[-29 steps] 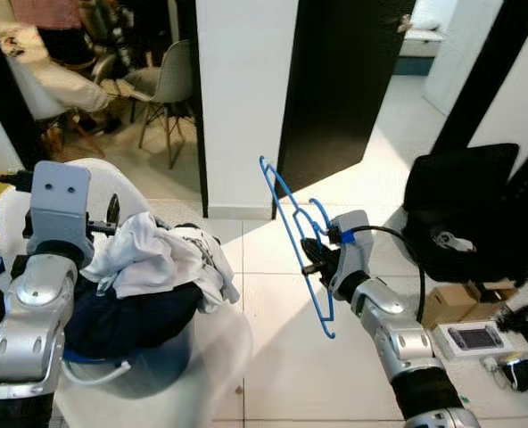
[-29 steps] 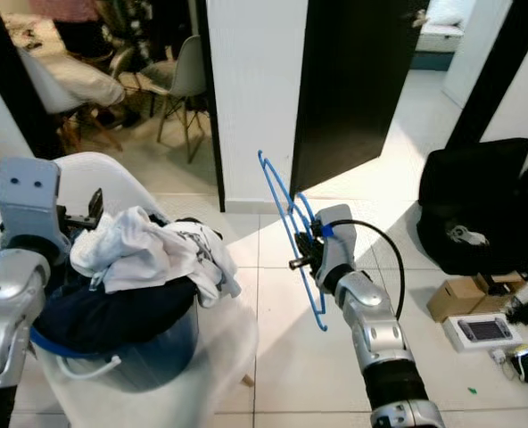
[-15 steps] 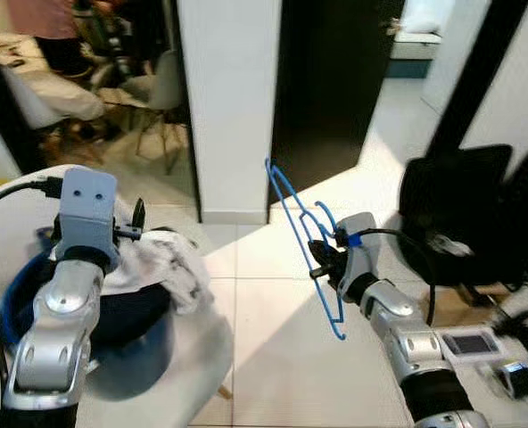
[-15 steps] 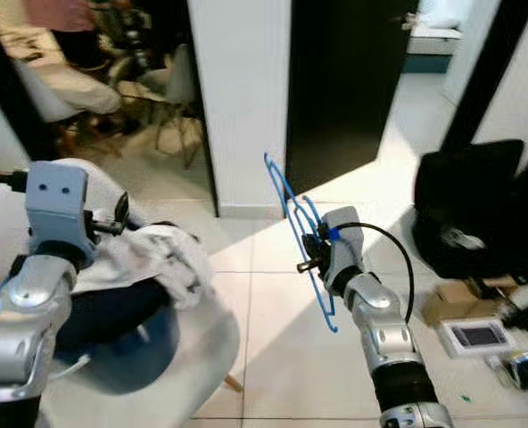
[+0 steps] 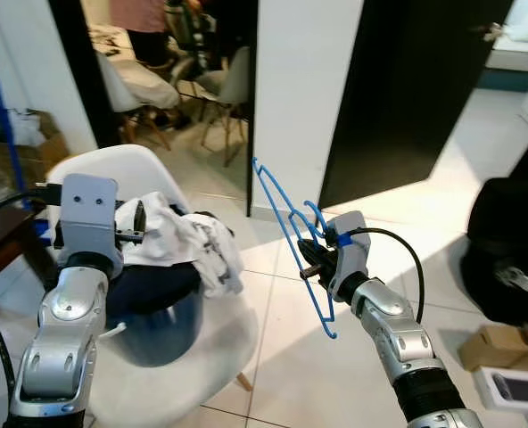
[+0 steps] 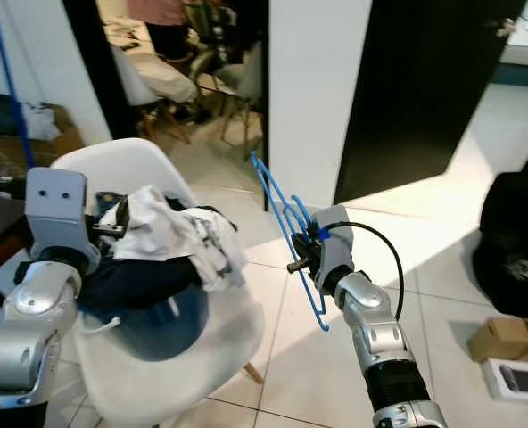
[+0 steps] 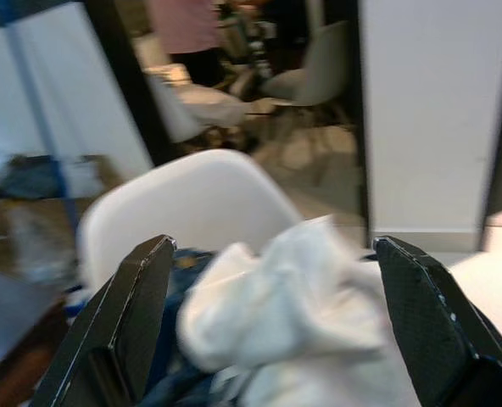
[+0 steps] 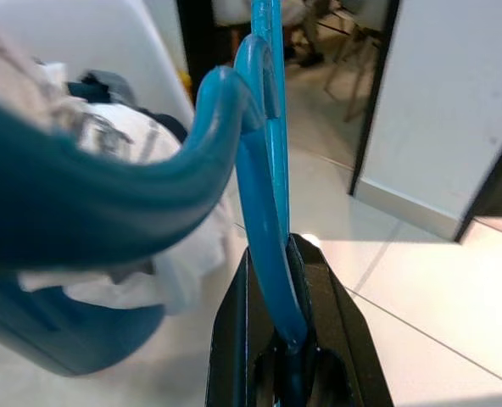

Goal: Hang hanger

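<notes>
My right gripper [image 5: 312, 259] is shut on a blue plastic hanger [image 5: 286, 230], held upright in mid-air over the tiled floor. In the right wrist view the hanger [image 8: 264, 170] runs up from between the black fingers [image 8: 238, 331], its hook curling close to the camera. My left gripper [image 7: 268, 339] is open, raised just above a heap of white and dark clothes [image 5: 185, 241]. The clothes lie in a blue basin [image 5: 152, 321] on a white chair [image 5: 193, 357].
A white wall column [image 5: 304, 89] and a dark open doorway [image 5: 416, 89] stand ahead. A thin blue pole [image 5: 1, 116] rises at the far left by a dark table edge. Chairs and a person are in the room behind. A black bag [image 5: 514, 250] and boxes lie on the right.
The camera has swung left, bringing the blue pole and the dark table edge into view. The right gripper still holds the hanger in much the same pose.
</notes>
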Tool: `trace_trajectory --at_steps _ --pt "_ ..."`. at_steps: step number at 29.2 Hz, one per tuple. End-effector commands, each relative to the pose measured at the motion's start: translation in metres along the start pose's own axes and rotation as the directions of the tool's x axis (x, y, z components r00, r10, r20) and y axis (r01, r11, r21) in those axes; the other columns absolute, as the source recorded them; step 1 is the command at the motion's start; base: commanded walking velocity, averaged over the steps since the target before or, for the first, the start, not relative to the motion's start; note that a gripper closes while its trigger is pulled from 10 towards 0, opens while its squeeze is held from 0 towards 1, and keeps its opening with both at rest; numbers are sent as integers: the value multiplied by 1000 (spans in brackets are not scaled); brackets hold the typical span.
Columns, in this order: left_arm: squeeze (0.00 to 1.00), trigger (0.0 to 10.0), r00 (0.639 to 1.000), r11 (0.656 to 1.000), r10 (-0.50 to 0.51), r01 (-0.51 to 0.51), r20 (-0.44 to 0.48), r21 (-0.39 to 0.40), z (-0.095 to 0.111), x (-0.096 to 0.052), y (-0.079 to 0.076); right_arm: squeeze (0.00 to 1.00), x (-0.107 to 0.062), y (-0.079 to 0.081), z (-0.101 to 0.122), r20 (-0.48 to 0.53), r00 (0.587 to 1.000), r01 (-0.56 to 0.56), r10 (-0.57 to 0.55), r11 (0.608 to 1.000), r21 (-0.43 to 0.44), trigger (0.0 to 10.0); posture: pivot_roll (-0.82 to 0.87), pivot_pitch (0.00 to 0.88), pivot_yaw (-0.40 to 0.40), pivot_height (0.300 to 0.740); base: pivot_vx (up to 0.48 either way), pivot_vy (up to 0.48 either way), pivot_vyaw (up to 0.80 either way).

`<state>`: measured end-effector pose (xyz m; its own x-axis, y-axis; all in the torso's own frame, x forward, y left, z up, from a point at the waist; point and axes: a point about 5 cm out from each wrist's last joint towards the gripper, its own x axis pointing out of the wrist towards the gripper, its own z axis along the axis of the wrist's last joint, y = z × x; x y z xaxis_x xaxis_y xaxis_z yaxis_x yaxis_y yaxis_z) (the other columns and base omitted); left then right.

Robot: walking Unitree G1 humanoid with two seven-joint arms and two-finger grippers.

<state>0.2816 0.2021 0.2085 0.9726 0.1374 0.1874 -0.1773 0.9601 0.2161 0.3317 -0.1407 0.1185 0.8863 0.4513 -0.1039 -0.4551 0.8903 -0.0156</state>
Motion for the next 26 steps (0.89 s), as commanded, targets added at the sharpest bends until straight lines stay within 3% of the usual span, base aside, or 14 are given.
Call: trace_trajectory --at_steps 1,2,5,6,9,16,17,19,20,21,22,24,25,26 --pt "0 10000 999 999 -32 32 -20 18 -3 -1 -6 0 0 -1 0 -2 1000 6 -6 1000 4 10000 5 37 -42 740 0 0 0" --pt "0 10000 999 999 -43 44 -30 30 -6 -2 -8 0 0 -1 0 -1 1000 5 -5 1000 4 10000 5 37 -42 740 0 0 0" --pt "0 10000 975 998 -43 52 -217 34 -39 -10 -11 0 1 0 0 0 1000 4 -4 1000 5 10000 5 39 -41 740 0 0 0" --pt "0 10000 975 998 -43 52 -217 34 -39 -10 -11 0 1 0 0 0 1000 4 -4 1000 5 10000 5 39 -41 740 0 0 0" --pt "0 10000 940 999 -7 -8 -342 -43 -62 -19 -8 0 1 0 1 1 1000 5 -5 1000 7 10000 3 43 -41 740 0 0 0" --pt "0 10000 922 982 16 -87 -386 -168 -68 -25 -5 0 0 -1 1 2 1000 6 -6 1000 9 10000 5 49 -42 740 0 0 0" --pt "0 10000 918 966 12 -113 -397 -232 -68 -28 -6 0 0 -1 1 2 1000 6 -6 1000 10 10000 5 50 -41 740 0 0 0" --pt "0 10000 916 884 -39 -155 -400 -442 -69 -33 -13 0 0 -2 2 2 1000 6 -6 1000 12 10000 5 55 -47 740 0 0 0" --pt "0 10000 916 884 -39 -155 -400 -442 -69 -33 -13 0 0 -2 2 2 1000 6 -6 1000 12 10000 5 55 -47 740 0 0 0" --pt "0 10000 921 827 -64 -166 -384 -537 -68 -34 -17 0 0 -2 2 1 1000 5 -5 1000 12 10000 5 55 -47 740 0 0 0" --pt "0 10000 921 827 -64 -166 -384 -537 -68 -34 -17 0 0 -2 2 1 1000 5 -5 1000 12 10000 5 55 -47 740 0 0 0" --pt "0 10000 931 656 -105 -200 -350 -728 -64 -36 -25 0 0 -3 2 0 1000 4 -4 1000 11 10000 3 58 -48 740 0 0 0" --pt "0 10000 931 656 -105 -200 -350 -728 -64 -36 -25 0 0 -3 2 0 1000 4 -4 1000 11 10000 3 58 -48 740 0 0 0" --pt "0 10000 932 570 -111 -225 -345 -790 -64 -38 -28 0 0 -3 2 -1 1000 4 -4 1000 9 10000 2 60 -48 740 0 0 0"
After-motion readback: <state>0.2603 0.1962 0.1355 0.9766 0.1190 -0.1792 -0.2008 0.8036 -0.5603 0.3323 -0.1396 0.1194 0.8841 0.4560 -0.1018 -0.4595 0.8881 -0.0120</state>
